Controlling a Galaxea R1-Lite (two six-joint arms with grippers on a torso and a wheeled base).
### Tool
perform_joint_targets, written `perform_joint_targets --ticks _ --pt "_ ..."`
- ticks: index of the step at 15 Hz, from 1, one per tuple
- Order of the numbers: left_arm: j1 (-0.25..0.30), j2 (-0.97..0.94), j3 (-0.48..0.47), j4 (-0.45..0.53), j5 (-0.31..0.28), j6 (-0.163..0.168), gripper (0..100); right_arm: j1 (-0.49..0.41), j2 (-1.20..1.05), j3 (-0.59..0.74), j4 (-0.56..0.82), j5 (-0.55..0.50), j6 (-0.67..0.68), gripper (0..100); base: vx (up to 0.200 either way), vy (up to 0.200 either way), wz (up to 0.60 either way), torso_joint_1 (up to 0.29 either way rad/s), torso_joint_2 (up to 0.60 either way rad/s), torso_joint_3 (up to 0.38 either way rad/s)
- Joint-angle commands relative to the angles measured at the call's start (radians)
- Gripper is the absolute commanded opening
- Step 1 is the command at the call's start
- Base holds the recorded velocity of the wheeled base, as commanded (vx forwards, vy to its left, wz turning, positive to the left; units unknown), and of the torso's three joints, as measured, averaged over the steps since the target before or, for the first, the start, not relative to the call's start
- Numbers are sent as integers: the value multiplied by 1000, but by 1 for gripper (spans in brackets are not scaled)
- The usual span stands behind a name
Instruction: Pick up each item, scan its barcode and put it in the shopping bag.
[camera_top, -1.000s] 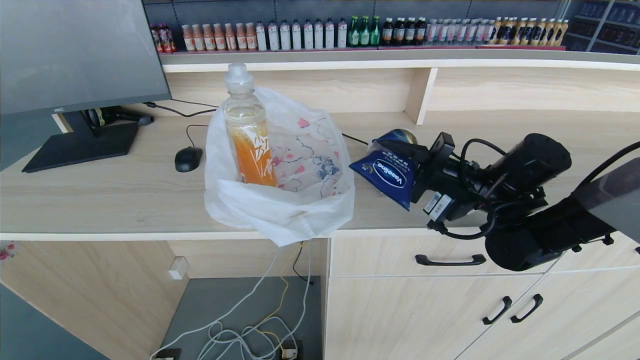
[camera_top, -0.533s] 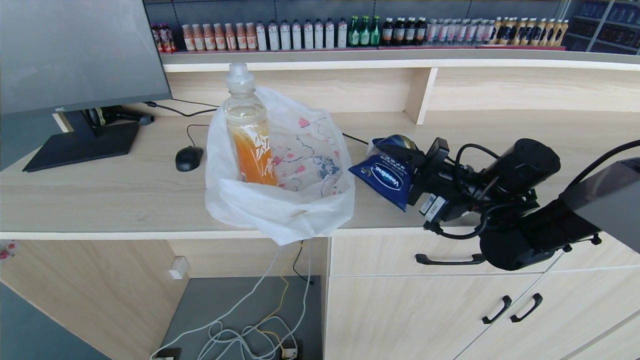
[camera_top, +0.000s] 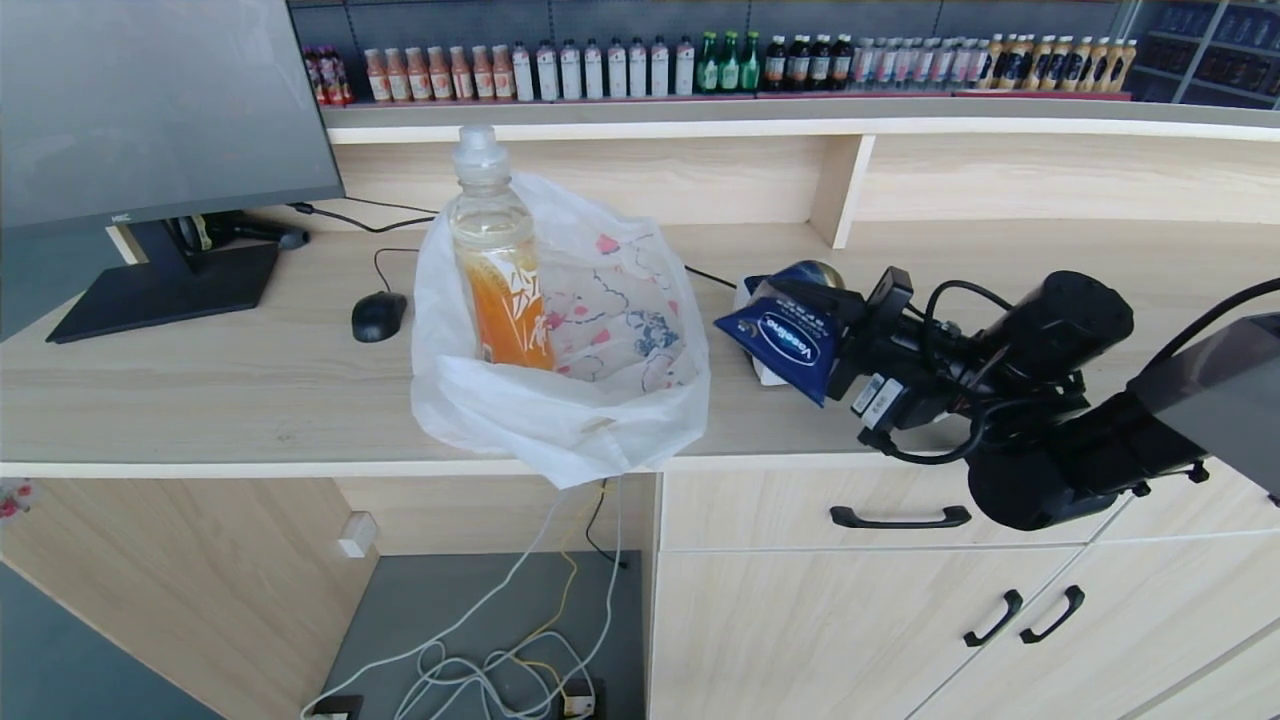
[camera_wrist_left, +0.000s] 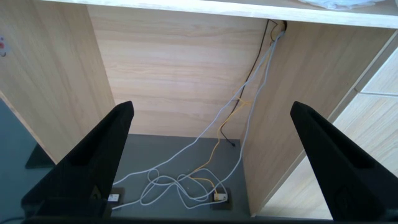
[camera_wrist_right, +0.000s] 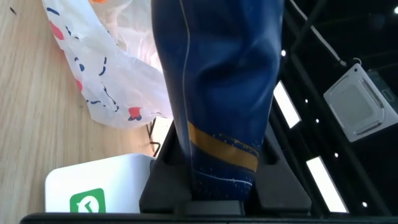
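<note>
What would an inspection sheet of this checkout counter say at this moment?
Surface: pale wooden counter.
Job's things: shopping bag open on the counter, orange drink bottle upright inside; blue pouch held beside the bag, white scanner below it.
Clutter: mouse, monitor.
Grippers: right gripper shut on the pouch above the counter; left gripper at about counter level, fingers apart.
Cables: white and yellow cables on the floor under the counter.
Surroundings: shelf of bottles behind, drawers below.
</note>
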Motion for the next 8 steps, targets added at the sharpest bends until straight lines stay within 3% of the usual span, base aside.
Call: perform_joint_targets --ticks 1,8 --pt "0 0 0 0 0 0 100 -20 -5 -1 -1 0 1 0 0 0 0 0 0 0" --pt "0 0 0 0 0 0 100 -35 21 -35 -1 0 15 0 0 0 0 0 0 0"
